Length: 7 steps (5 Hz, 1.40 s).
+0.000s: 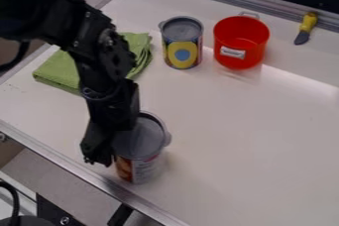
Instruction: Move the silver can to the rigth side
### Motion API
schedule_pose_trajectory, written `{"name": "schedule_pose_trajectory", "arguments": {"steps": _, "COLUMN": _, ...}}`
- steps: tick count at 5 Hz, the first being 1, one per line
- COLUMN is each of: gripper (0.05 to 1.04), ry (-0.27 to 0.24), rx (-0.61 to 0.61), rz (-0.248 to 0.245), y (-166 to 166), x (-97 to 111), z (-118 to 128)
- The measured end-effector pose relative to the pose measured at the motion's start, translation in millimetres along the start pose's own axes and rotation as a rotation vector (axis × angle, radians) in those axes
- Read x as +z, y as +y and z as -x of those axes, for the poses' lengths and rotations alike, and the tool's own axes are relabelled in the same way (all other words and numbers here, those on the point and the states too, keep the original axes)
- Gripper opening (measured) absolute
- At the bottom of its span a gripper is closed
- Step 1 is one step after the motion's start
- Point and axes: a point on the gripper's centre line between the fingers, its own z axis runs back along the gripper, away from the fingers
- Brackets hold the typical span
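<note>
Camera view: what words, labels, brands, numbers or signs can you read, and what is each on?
No text can be quoted.
Red pot: white label, dark print too small to read.
Near can by the gripper: printed side, too small to read.
Far can: yellow patch with a blue spot, no readable word.

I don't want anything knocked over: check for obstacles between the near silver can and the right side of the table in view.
Nothing visible stands between the silver can and the right side of the table in view. The red pot, the yellow-labelled can and the yellow-handled knife are farther back.
</note>
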Motion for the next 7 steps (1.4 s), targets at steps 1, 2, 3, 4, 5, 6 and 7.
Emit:
{"name": "schedule_pose_trajectory", "arguments": {"steps": 1, "gripper": 0.997, "ry": -0.003, "rx": 0.054, "rz": 0.010, "y": -1.2, "x": 0.2, "z": -20.8}}
{"name": "schedule_pose_trajectory", "arguments": {"steps": 2, "gripper": 0.997, "ry": -0.004, "rx": 0.092, "rz": 0.009, "y": 1.6, "x": -2.9, "z": -32.5}}
{"name": "schedule_pose_trajectory", "arguments": {"steps": 3, "gripper": 0.997, "ry": -0.004, "rx": 0.108, "rz": 0.014, "y": -1.9, "x": -6.9, "z": -44.0}}
{"name": "schedule_pose_trajectory", "arguments": {"steps": 4, "gripper": 0.997, "ry": -0.032, "rx": 0.127, "rz": 0.022, "y": -2.1, "x": -3.4, "z": -64.1}}
{"name": "schedule_pose_trajectory", "arguments": {"steps": 5, "gripper": 0.997, "ry": -0.043, "rx": 0.140, "rz": 0.034, "y": -5.9, "x": -1.3, "z": -82.4}}
{"name": "schedule_pose_trajectory", "arguments": {"steps": 6, "gripper": 0.997, "ry": -0.061, "rx": 0.177, "rz": 0.047, "y": -6.2, "x": 2.4, "z": -101.6}}
{"name": "schedule_pose_trajectory", "arguments": {"steps": 7, "gripper": 0.997, "ry": -0.058, "rx": 0.214, "rz": 0.046, "y": -8.8, "x": 2.8, "z": -111.7}}
